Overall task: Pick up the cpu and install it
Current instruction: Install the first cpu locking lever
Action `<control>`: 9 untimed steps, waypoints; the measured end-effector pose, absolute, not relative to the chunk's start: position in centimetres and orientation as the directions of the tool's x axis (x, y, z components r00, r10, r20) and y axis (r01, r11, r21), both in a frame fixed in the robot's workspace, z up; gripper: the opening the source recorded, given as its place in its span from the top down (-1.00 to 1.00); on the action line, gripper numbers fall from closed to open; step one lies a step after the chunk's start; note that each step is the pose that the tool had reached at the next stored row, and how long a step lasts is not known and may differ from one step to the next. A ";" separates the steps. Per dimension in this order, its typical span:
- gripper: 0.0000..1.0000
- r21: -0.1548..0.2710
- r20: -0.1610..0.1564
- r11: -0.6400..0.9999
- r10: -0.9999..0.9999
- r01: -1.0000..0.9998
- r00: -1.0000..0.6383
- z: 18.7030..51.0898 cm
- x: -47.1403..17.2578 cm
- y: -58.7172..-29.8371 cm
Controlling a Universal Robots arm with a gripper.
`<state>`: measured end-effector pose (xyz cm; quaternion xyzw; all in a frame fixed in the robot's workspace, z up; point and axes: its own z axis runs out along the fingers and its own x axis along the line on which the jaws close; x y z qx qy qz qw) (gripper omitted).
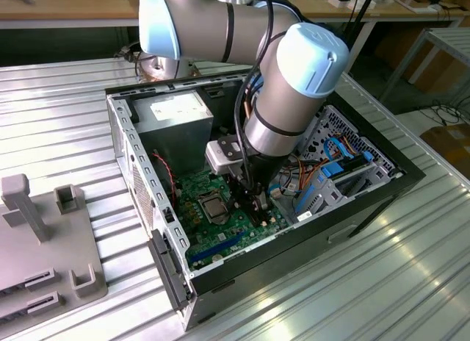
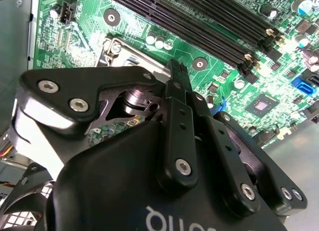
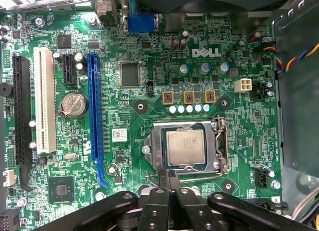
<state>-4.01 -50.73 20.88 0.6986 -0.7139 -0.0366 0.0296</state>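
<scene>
- One silver-grey cpu [image 3: 185,147] lies flat and square inside the metal-framed socket [image 3: 220,144] on the green motherboard [image 3: 139,91], as seen in the first wrist view; in the exterior view the cpu [image 1: 215,206] appears as a pale square on the board inside the open computer case [image 1: 367,201].
- Gripper [image 3: 169,183]: the two black fingers are closed together, tip against tip, with nothing held between them. In the first wrist view the tips sit just beside the socket frame's edge, apart from the cpu face.
- In the second wrist view the gripper [image 2: 175,71] points down at the board near the socket latch hardware [image 2: 115,48], with the black memory slots [image 2: 199,27] beyond.
- In the exterior view the arm [image 1: 294,84] reaches down into the case, and the gripper [image 1: 257,203] hangs close above the board, towards the exterior view's right of the cpu.
- A blue expansion slot [image 3: 93,111], a white slot [image 3: 45,99] and a coin cell [image 3: 73,104] occupy the board well apart from the socket.
- The case rests on a ribbed metal table [image 1: 352,282]; a grey fixture tray [image 1: 44,238] lies on the exterior view's left.
</scene>
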 end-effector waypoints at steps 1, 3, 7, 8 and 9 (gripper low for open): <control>0.79 0.094 -0.009 0.018 -1.000 -0.995 -0.019 20.8 -4.0 -50.7; 0.79 0.094 -0.009 0.014 -1.000 -0.995 -0.015 20.7 -3.9 -50.7; 0.79 0.094 -0.008 0.006 -1.000 -0.996 -0.007 20.6 -3.8 -50.7; 0.79 0.094 -0.008 0.004 -1.000 -0.996 -0.005 20.5 -3.7 -50.7; 0.79 0.094 -0.008 0.002 -1.000 -0.996 -0.002 20.5 -3.7 -50.7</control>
